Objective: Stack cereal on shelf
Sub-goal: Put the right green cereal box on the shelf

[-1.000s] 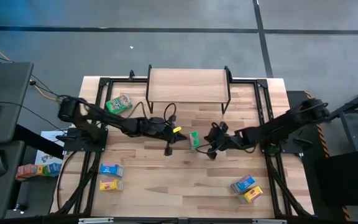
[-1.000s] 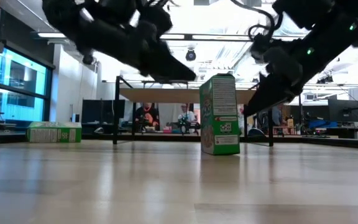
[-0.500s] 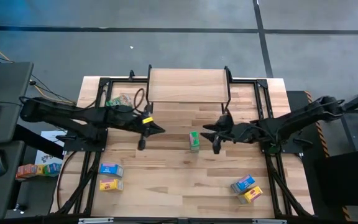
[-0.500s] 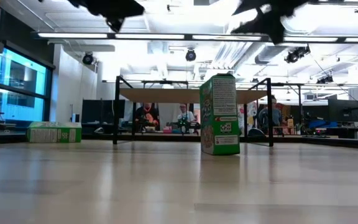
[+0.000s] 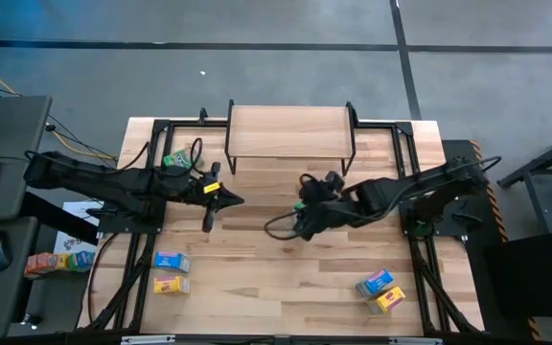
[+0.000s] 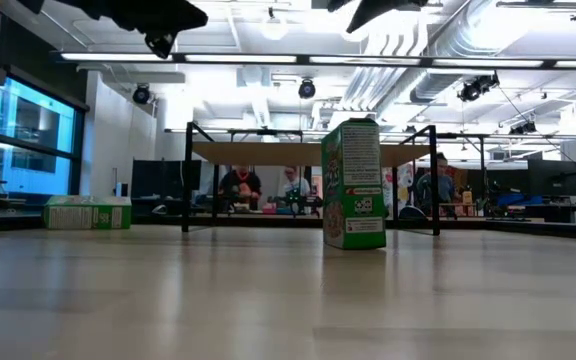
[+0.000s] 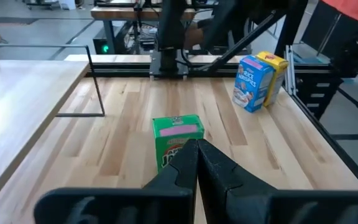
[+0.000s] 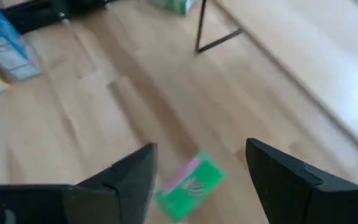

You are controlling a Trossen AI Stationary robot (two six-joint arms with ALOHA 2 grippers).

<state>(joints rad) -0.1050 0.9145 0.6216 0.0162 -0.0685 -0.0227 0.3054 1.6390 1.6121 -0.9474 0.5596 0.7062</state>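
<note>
- A blue miniature cereal box (image 5: 375, 283) and a yellow one with red print (image 5: 388, 301) lie together at the lower right of the high view, on the wood-plank tabletop (image 5: 257, 268).
- Another blue box (image 5: 168, 261) and yellow box (image 5: 169, 285) lie at the lower left.
- A green cereal box (image 6: 353, 184) stands upright mid-tabletop, at the centre of the low view.
- The right gripper (image 8: 201, 165) hovers above it, fingers spread wide, holding nothing.
- The left gripper (image 5: 208, 220), left of centre in the high view, is pinched closed and empty.
- A second green box (image 6: 87, 212) lies flat at the left.
- The light wood shelf with thin black legs (image 5: 290, 132) stands at upper centre, top bare.
</note>
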